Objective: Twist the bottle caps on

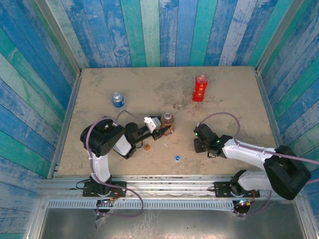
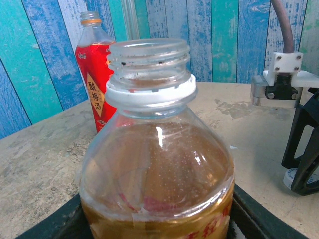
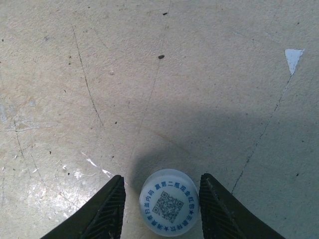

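The amber tea bottle (image 2: 157, 164) stands upright with its threaded neck uncapped, and my left gripper (image 1: 163, 129) is shut on its body. Its dark fingers (image 2: 246, 209) show on both sides low down. In the right wrist view a white cap (image 3: 169, 208) with blue print lies on the table between the fingers of my right gripper (image 3: 162, 178). The right finger is at the cap's edge and a small gap remains at the left one. An orange cap (image 1: 146, 147) and a blue cap (image 1: 177, 158) lie on the table in front of the amber bottle (image 1: 168, 119).
The red bottle (image 1: 200, 87) stands at the back right with its neck uncapped. The clear bottle with a blue label (image 1: 117, 99) stands at the back left. Blue and green plank walls close off the table (image 1: 229, 99) on three sides.
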`<state>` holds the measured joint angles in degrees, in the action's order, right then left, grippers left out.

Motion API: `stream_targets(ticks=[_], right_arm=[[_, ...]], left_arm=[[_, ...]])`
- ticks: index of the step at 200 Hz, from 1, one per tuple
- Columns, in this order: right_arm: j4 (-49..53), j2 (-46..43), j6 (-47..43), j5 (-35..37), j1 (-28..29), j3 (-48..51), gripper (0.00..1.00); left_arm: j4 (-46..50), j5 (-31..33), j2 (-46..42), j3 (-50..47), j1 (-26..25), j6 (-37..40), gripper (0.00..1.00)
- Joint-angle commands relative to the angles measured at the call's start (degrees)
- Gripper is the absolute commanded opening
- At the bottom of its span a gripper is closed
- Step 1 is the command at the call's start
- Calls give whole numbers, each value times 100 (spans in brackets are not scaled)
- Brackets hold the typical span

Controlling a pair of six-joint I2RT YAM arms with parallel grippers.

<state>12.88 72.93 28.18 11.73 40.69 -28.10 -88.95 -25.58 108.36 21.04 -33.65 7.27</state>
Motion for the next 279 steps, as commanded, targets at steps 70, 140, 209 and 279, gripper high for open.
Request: stream_targets(ticks=[70,140,209,279], right_arm=[[174,187,-100,31,1,-129,32],[574,14,-341,35,7,-624,34],[1382,-88,-805,-142,96,-1849,38],[1463,325,-702,99,132,-1904,51]], left_arm=[[239,137,-126,-117,26,141,56],[290,124,-133,-98,39,134,56],[296,85,-133,-91,40,142,56],[363,47,-151,-79,43,164,56]])
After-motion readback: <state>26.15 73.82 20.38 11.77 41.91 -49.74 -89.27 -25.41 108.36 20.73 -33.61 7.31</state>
